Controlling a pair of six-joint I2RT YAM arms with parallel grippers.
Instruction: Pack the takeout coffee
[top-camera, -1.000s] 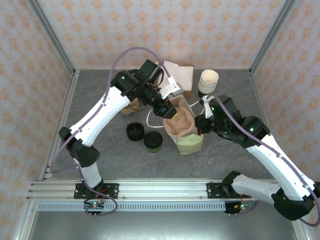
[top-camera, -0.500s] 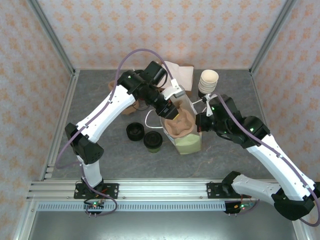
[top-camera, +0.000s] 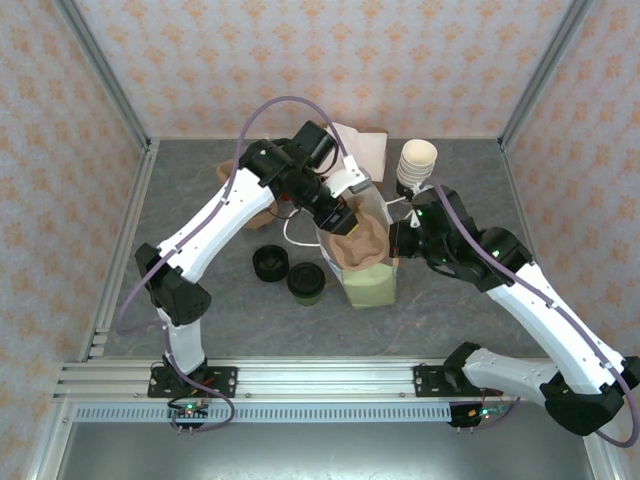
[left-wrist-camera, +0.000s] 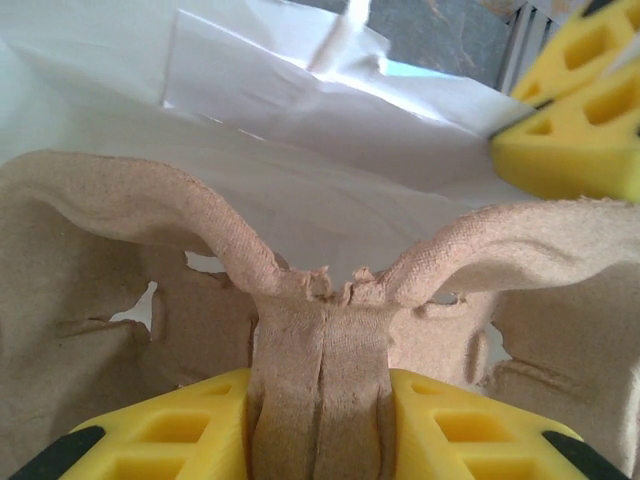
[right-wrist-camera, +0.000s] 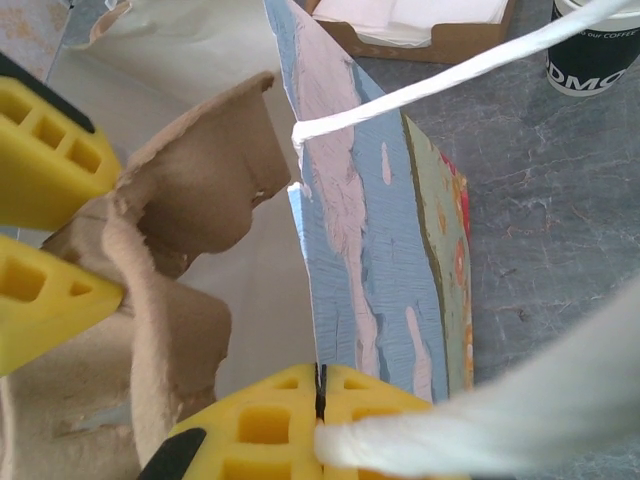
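The left tool (left-wrist-camera: 320, 420) is closed on the middle ridge of a pulp cup carrier (top-camera: 357, 247), and its yellow pads (left-wrist-camera: 180, 440) are pressed against either side of that ridge. The carrier is held in the mouth of a paper bag (top-camera: 372, 285), which is stood on the grey bench (top-camera: 280, 330). How deep the carrier sits cannot quite be told, since part of it is covered by the arm from above.

The right tool (right-wrist-camera: 318, 400) is clamped shut on the bag's upper edge, and the white twisted handle (right-wrist-camera: 430, 82) is seen crossing above it.

The takeout coffee (top-camera: 306, 283) is set upright on the bench with its black lid on. It is placed just beside the bag's left side and apart from both tools. A squat pile of black lids (top-camera: 270, 264) is found next to it, on the side away from the bag. A nested stack of cups (top-camera: 417, 163) is seen behind the right tool, and a cardboard box (top-camera: 362, 150) of white sheets is placed at the back of the bench, behind the bag.
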